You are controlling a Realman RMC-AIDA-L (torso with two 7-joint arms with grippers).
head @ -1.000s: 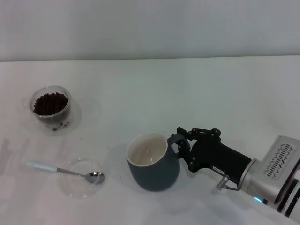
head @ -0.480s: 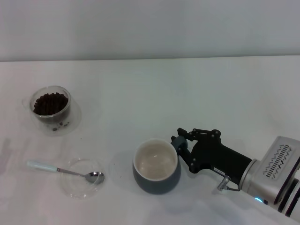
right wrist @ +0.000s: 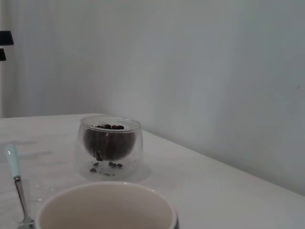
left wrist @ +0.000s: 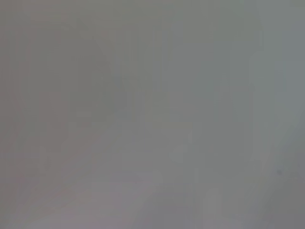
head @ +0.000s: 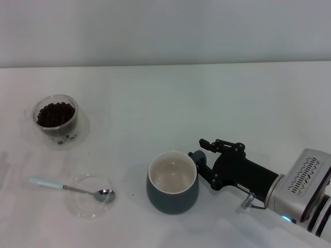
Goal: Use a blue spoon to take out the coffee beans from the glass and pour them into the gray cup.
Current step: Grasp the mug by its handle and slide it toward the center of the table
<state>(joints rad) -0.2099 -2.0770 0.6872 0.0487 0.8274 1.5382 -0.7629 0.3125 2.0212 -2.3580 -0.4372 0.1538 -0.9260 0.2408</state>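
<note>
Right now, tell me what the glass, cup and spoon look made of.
Glass: clear, seemingly double-walled glass; the beans show through.
Cup: likely glazed ceramic, opaque gray outside, cream inside.
Spoon: shiny metal bowl; pale blue handle, maybe plastic or enamel.

Bare tabletop (head: 170, 103) lies between glass (head: 56, 115) and cup (head: 172, 183). The right pincer (head: 198, 151) crowds the cup's right side; its left side is open.

Dark blue-gray mug (head: 172, 189) with a cream inside; dark brown beans (head: 55, 114) in clear glass (head: 56, 120); spoon (head: 72, 188) (pale blue handle, shiny silver bowl); white table (head: 207, 108).
</note>
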